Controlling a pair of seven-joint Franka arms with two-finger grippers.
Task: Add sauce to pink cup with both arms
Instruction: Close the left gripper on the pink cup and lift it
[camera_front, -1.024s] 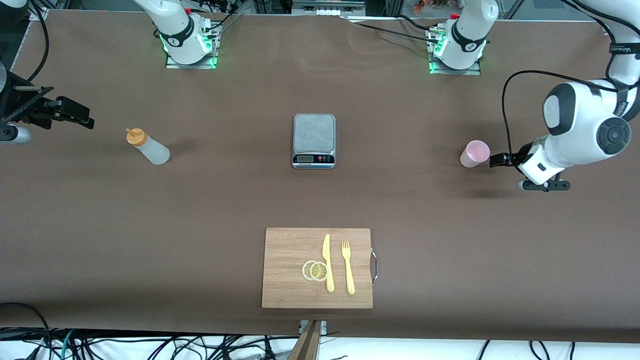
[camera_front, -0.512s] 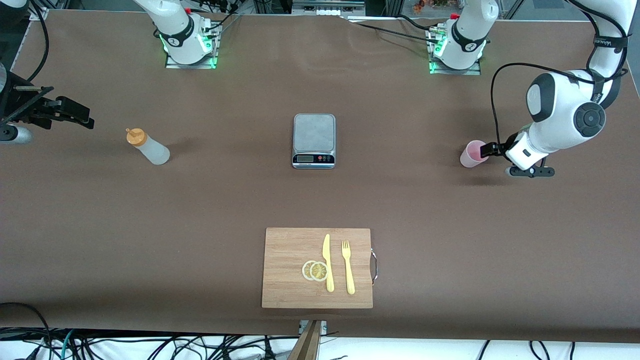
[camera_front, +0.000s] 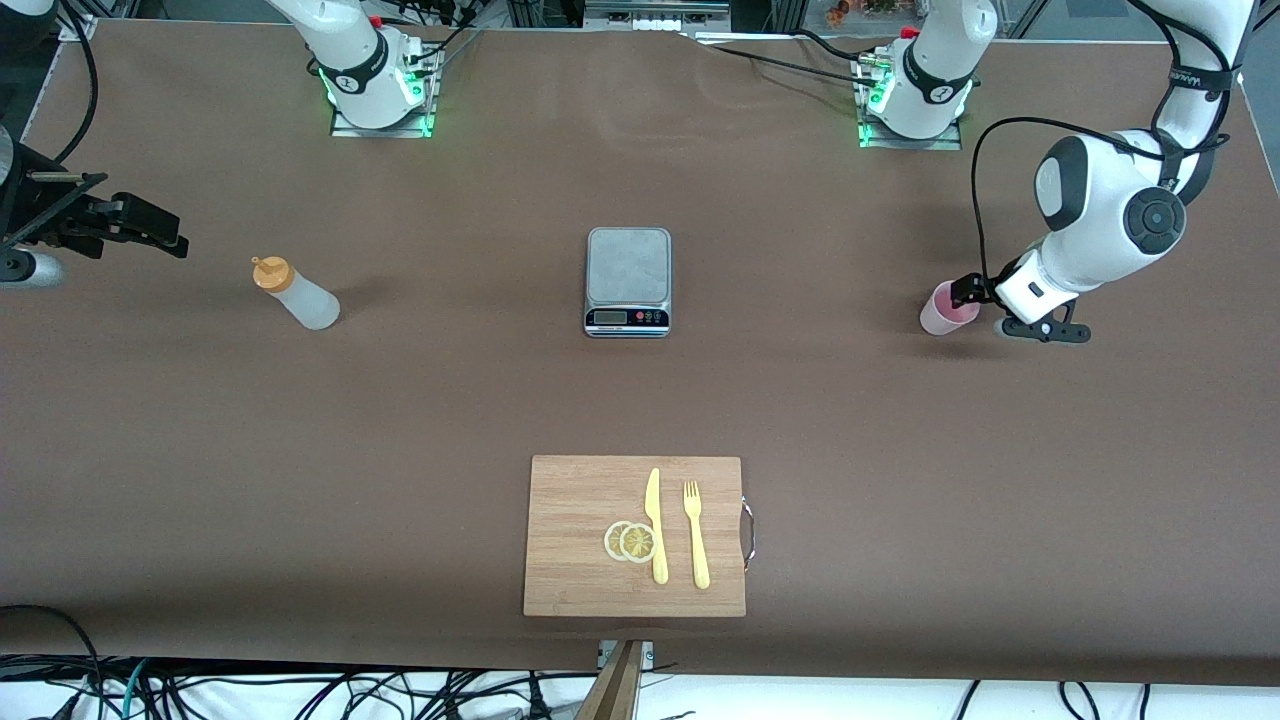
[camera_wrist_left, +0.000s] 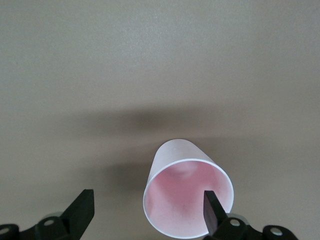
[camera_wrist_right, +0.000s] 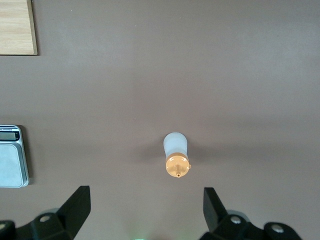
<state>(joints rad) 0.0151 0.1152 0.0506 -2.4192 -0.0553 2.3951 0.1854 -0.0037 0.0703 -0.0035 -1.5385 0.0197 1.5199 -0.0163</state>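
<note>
Looking at the left gripper (camera_front: 962, 292) rn: it's right at the pink cup (camera_front: 940, 310), which stands upright toward the left arm's end of the table. Jaws are wide apart, nothing held. In the left wrist cam one finger (camera_wrist_left: 212, 212) overlaps the cup's rim (camera_wrist_left: 188, 196), the other sits clear beside it, so imo it needs recentering before closing. The front view shows that offset too. The right gripper (camera_front: 150, 225) waits, jaws spread, near the sauce bottle (camera_front: 298, 293), upright toward the right arm's end; the right wrist cam shows the bottle (camera_wrist_right: 176, 155) centred between the fingers but off a ways.
</note>
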